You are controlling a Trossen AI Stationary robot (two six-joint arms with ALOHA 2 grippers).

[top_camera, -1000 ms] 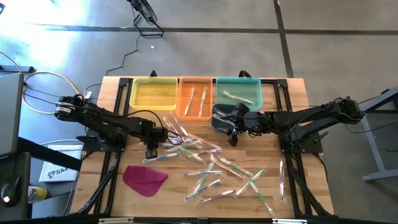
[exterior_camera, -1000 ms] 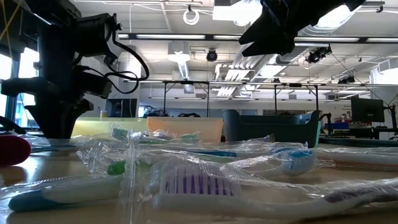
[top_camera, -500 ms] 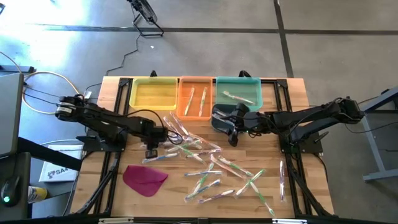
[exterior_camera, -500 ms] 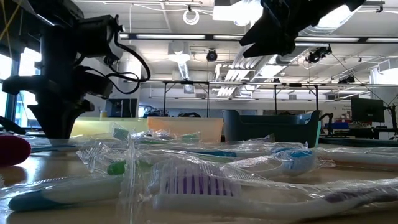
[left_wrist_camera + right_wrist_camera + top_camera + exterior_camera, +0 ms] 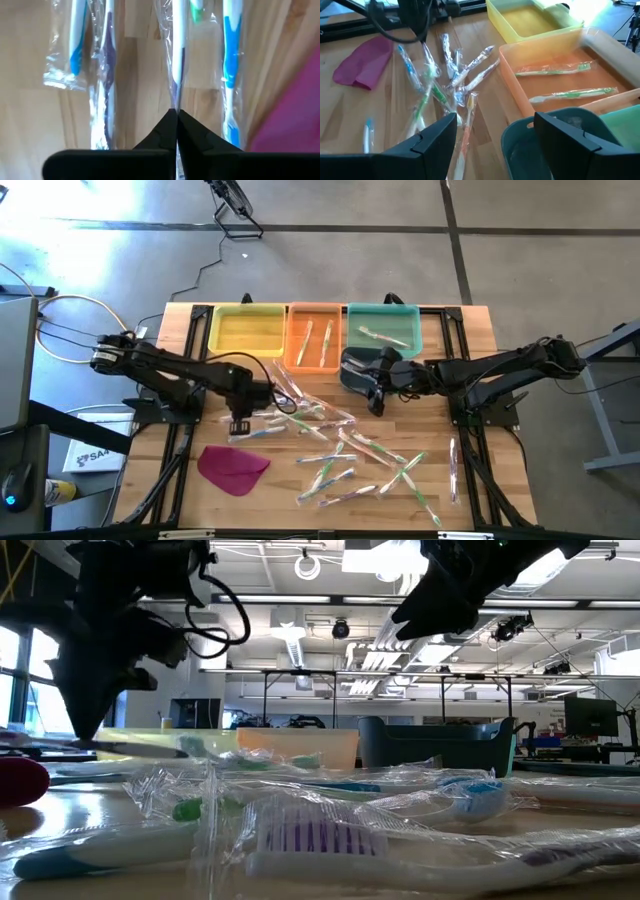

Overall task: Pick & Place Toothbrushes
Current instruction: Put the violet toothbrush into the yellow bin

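At the left gripper (image 5: 241, 423): its fingers were pressed together on the wrapper of a white toothbrush (image 5: 176, 45), which ran straight out ahead of the tips.
Beside that grip: more wrapped toothbrushes (image 5: 300, 418) lay parallel on the wooden table (image 5: 180, 480), the magenta cloth (image 5: 232, 466) just off to one side.
Right gripper (image 5: 378, 394): jaws wide apart, holding nothing, hovering near the dark bin (image 5: 355, 371).
Done: two brushes in the orange tray (image 5: 316, 340), at least one in the green tray (image 5: 385, 328); the yellow tray (image 5: 247, 332) looked empty.
Left: most of the pile, plus one stray toothbrush (image 5: 453, 468) by the right rail, so the job seemed early.
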